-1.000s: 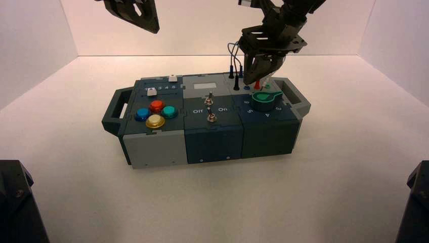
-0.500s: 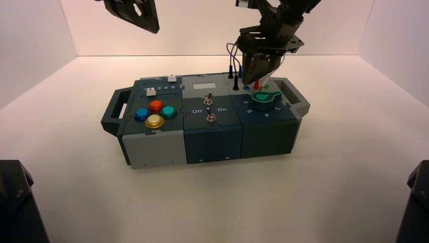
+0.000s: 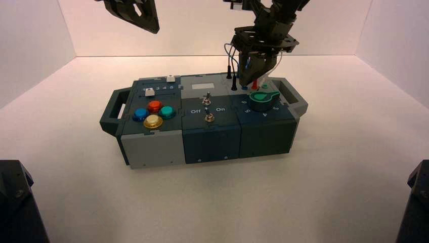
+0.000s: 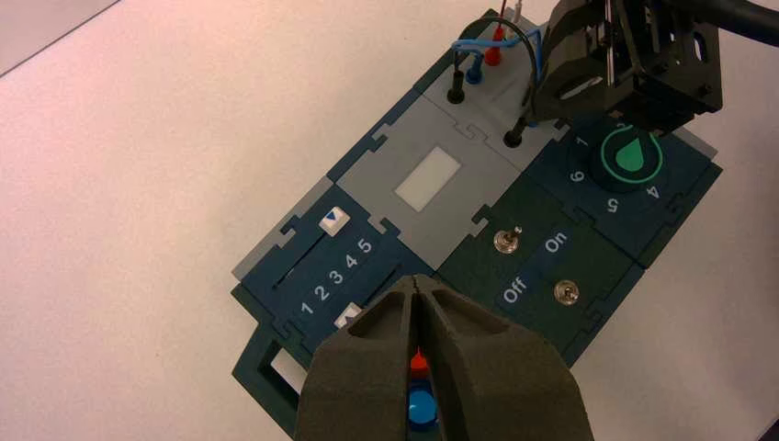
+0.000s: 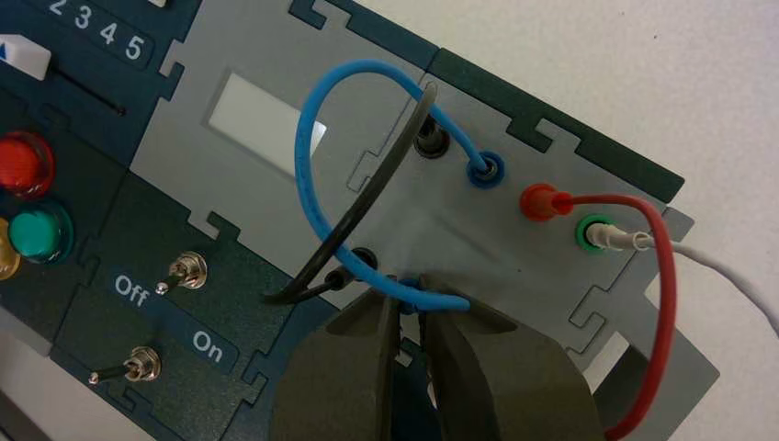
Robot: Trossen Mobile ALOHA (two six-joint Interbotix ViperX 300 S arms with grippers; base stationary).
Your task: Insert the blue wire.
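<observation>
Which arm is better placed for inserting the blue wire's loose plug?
Right, I judge: its pincer holds the blue wire over the box; the left pincer is farther away.

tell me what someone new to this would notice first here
Probably the bright blue wire, looping up from the right gripper to its far plug in a blue-ringed socket. Next, the curving red lead beside it, then the big green-topped knob at the box's right end.
</observation>
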